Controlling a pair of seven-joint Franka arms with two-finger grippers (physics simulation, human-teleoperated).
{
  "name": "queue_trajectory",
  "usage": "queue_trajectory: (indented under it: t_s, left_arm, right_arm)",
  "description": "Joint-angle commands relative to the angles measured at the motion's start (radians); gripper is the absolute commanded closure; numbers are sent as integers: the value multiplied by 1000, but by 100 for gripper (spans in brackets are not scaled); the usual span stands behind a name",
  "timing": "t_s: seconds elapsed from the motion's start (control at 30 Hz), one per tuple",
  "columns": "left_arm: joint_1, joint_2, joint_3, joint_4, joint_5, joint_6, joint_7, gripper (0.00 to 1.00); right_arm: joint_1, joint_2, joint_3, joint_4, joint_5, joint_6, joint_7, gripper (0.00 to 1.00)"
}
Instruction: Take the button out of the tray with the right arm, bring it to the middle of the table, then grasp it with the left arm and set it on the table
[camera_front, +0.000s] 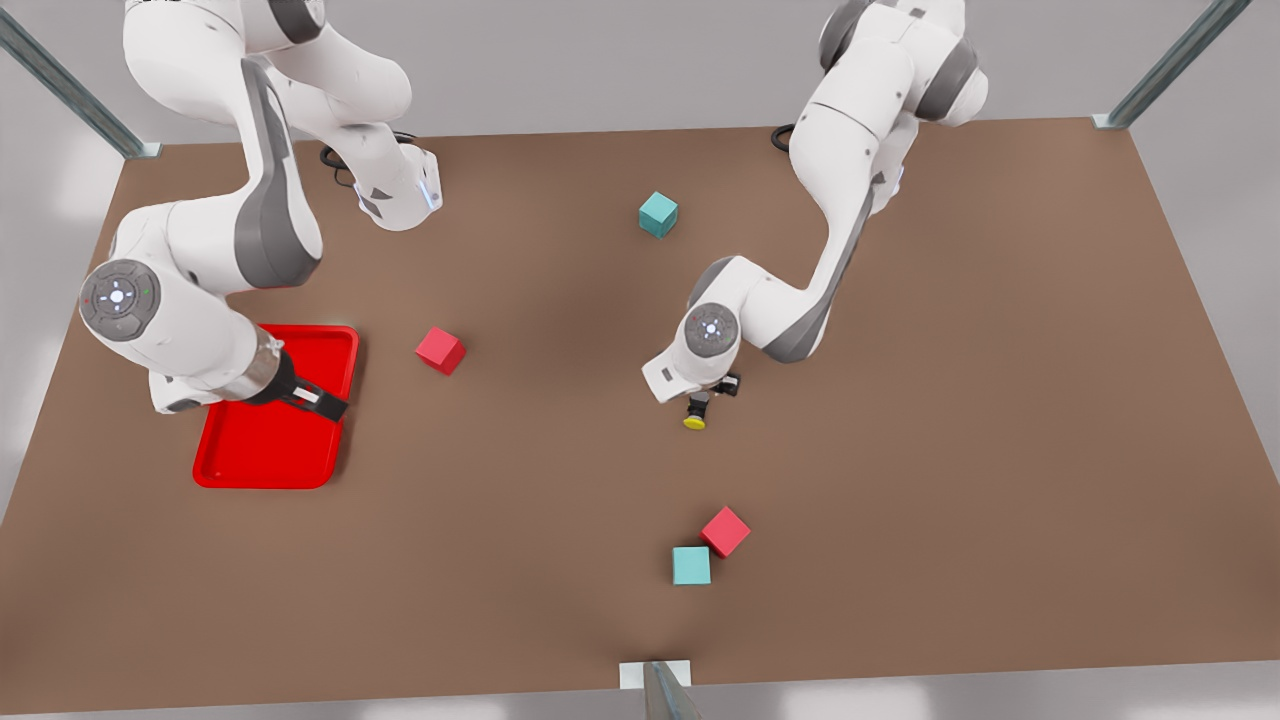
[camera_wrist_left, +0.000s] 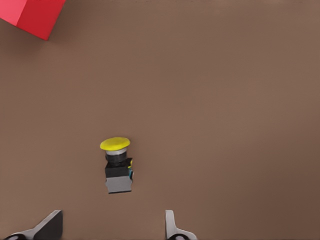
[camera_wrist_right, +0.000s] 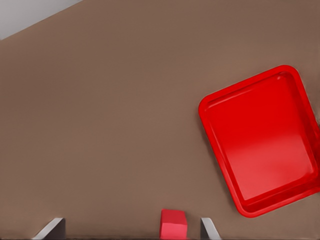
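The button lies on its side on the table near the middle, yellow cap toward the front edge. My left gripper, on the arm at the front view's right, hovers just over it. In the left wrist view the button sits ahead of the open left gripper, touching neither finger. My right gripper hangs open above the red tray at the front view's left. In the right wrist view the tray holds nothing and the right gripper has wide-spread fingers.
A red cube lies right of the tray and is seen as the red cube in the right wrist view. A teal cube sits toward the back. Another red cube and teal cube touch near the front.
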Motion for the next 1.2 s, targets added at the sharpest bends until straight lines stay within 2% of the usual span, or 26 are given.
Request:
queue_trajectory:
  t_s: [0.0, 0.47, 0.6, 0.73, 1.1, 1.17]
  left_arm:
    - [5, 35, 2, -4, 2, 260, -496, 0]
    - [8, 72, 2, -122, 43, 318, -356, 0]
    - [9, 91, 1, -120, 43, 325, -356, 0]
    - [12, 104, 1, -122, 42, 323, -189, 0]
    - [15, 146, 1, -113, 40, 325, -177, 0]
    - [15, 146, 1, -102, 40, 323, -174, 3]
  right_arm:
    - [4, 21, 3, 23, -10, -152, -558, 0]
    - [-52, 21, 0, 58, -4, -162, -559, 0]
    - [-46, 22, 6, 58, -4, -162, -558, 0]
    - [-49, 24, 6, 58, -7, -162, -558, 0]
    - [-55, 24, 4, 60, -5, -162, -559, 0]
    - [-57, 24, 6, 60, -7, -162, -561, 0]
